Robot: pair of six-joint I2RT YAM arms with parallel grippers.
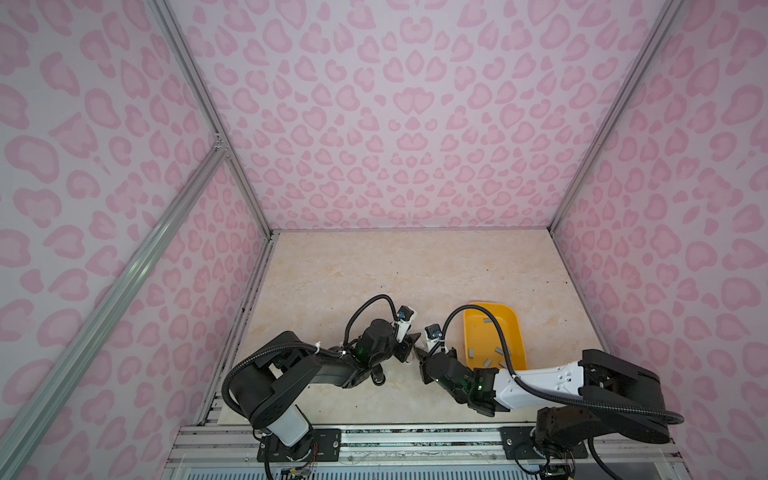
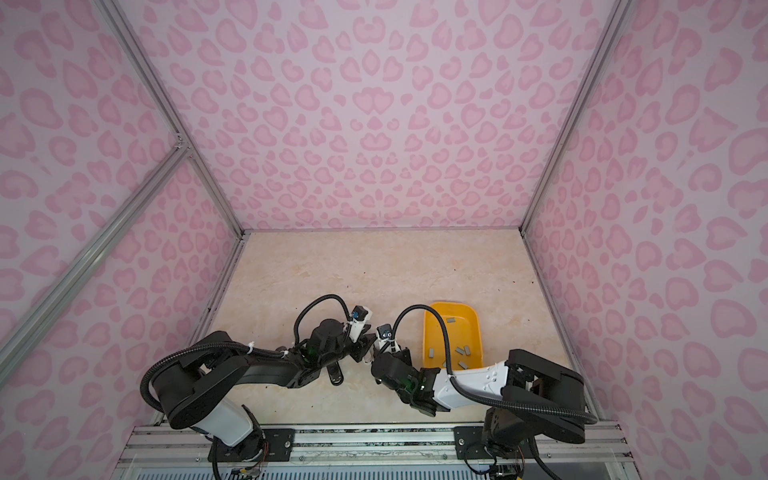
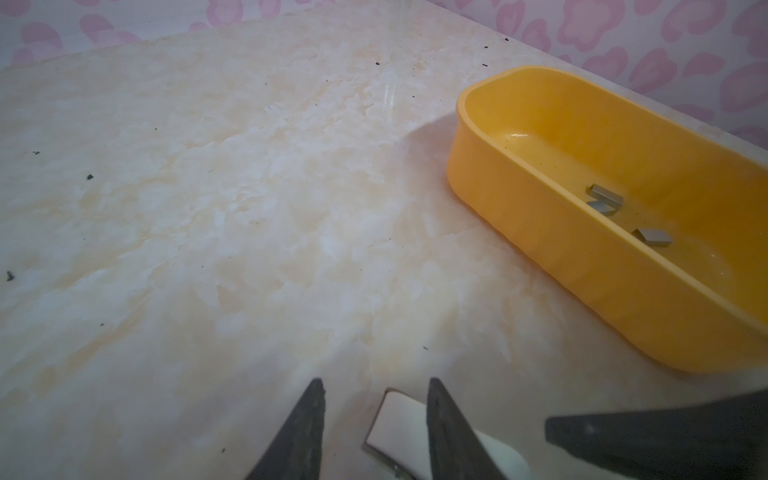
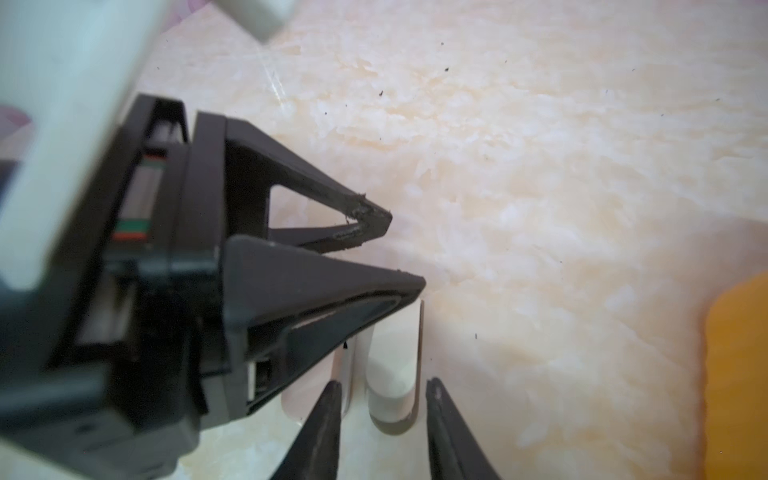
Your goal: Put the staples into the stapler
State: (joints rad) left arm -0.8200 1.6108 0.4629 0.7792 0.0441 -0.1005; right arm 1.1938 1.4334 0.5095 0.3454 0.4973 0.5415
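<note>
Readying the stapler, by the look of it, not yet fetching a strip. Seen from the left wrist: left gripper [image 3: 376, 380] part open, with one end of the small white stapler [image 3: 395, 432] between its fingers, close against one finger and clear of the other. Clamped or merely astride: cannot tell.

Seen from the right wrist: right gripper [image 4: 384, 382] likewise part open, astride the other end of the stapler, split there into two white leaves (hinged open, probably). Again cannot tell a firm pinch from a loose straddle. No strip in either gripper.

In both top views, nose to nose mid-table, just beside the yellow tray [image 1: 478, 332]. All visible staples [image 1: 471, 352] loose on the floor of that tray, apart from the stapler.

Next, judging from this:
- Steady the stapler with the left, channel exposed.
- Free the right and reach into the tray.
- Pinch a single flat strip by its long edges.
- Carry it back square to the channel.

Little margin for tilt on so thin a piece.
</note>
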